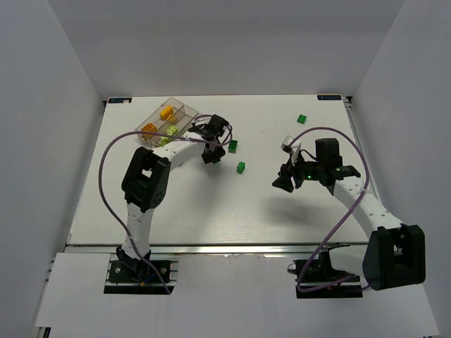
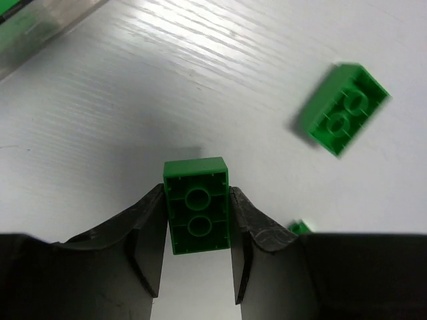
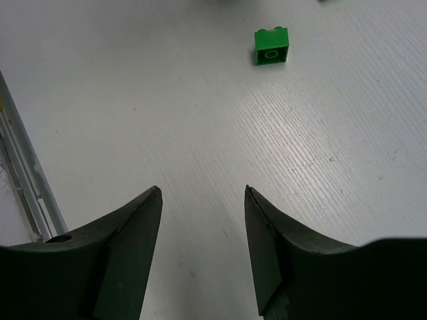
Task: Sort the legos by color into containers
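Work surface and its surroundings.
A white table with a faint wood grain stood inside three plain white walls: a left wall, a back wall and a right wall. A small label sat at the table's far left corner, and a second label at its far right corner. A metal rail ran along the near edge, with a flat white panel just beside it, nearer the camera.

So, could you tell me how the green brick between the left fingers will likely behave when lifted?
The green brick looks like rigid moulded plastic, so it should stay stiff. Its underside is hollow, so it is probably light. The left fingers press its smooth flat sides, so it might slip or twist under a loose grip.
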`<action>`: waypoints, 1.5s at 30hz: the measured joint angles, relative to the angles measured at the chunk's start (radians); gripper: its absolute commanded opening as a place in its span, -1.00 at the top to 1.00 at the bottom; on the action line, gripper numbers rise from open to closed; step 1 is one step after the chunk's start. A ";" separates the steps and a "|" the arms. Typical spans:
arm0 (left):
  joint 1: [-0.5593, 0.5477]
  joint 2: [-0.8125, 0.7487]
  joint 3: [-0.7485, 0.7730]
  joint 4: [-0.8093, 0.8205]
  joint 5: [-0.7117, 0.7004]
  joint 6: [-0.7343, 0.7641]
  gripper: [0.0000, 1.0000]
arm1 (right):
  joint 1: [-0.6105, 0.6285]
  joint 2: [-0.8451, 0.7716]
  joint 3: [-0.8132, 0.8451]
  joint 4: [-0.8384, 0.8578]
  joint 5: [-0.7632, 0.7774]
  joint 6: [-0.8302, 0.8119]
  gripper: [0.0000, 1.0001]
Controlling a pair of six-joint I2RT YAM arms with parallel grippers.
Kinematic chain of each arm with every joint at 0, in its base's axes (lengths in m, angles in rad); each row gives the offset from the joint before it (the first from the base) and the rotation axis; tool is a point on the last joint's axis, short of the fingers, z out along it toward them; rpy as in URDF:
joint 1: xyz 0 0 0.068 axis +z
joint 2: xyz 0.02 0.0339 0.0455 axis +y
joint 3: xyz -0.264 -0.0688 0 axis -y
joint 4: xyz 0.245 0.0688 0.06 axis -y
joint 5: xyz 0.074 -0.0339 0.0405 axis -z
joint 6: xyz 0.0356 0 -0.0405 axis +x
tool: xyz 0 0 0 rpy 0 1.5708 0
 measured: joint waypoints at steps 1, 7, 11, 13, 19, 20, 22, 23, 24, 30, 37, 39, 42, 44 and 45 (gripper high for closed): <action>-0.003 -0.029 -0.024 0.021 0.017 0.051 0.76 | 0.000 0.000 0.000 0.000 0.000 0.000 -0.16; 0.000 -0.139 -0.016 0.051 0.012 0.333 0.75 | 0.000 0.000 0.000 0.000 0.000 -0.001 -0.16; 0.021 -0.136 0.073 0.026 -0.023 0.517 0.72 | 0.000 0.000 0.000 -0.001 0.000 -0.001 -0.16; 0.036 -0.127 0.113 0.008 -0.051 0.597 0.71 | 0.000 0.000 0.000 -0.001 0.000 -0.001 -0.16; 0.100 -0.063 0.203 -0.030 -0.122 0.765 0.64 | 0.000 0.000 0.000 -0.003 0.000 -0.003 -0.16; 0.111 -0.053 0.211 -0.035 -0.131 0.779 0.57 | 0.000 0.000 0.000 -0.003 0.000 -0.005 -0.16; 0.130 -0.027 0.224 -0.041 -0.144 0.805 0.45 | 0.000 0.000 0.000 -0.007 0.000 -0.009 -0.16; 0.141 -0.016 0.228 -0.042 -0.151 0.815 0.42 | 0.000 0.000 0.000 -0.009 0.000 -0.012 -0.16; 0.150 -0.007 0.231 -0.045 -0.157 0.824 0.32 | 0.000 0.000 0.000 -0.011 0.000 -0.016 -0.16; 0.163 0.011 0.233 -0.061 -0.178 0.854 -0.29 | 0.000 0.003 0.000 -0.025 0.000 -0.026 -0.16; 0.158 0.011 0.233 -0.057 -0.220 0.854 -0.69 | 0.000 0.025 0.004 -0.029 0.000 -0.027 -0.16; 0.158 0.011 0.233 -0.058 -0.225 0.851 -0.71 | 0.001 0.034 0.007 -0.030 0.000 -0.027 -0.16; 0.158 0.011 0.233 -0.058 -0.229 0.835 -0.70 | 0.006 0.054 0.025 -0.033 0.001 -0.030 -0.16; 0.159 0.005 0.224 -0.055 -0.225 0.815 -0.63 | 0.013 0.070 0.044 -0.035 0.003 -0.031 -0.16; 0.159 -0.010 0.204 -0.048 -0.218 0.797 -0.52 | 0.018 0.079 0.055 -0.036 0.006 -0.031 -0.14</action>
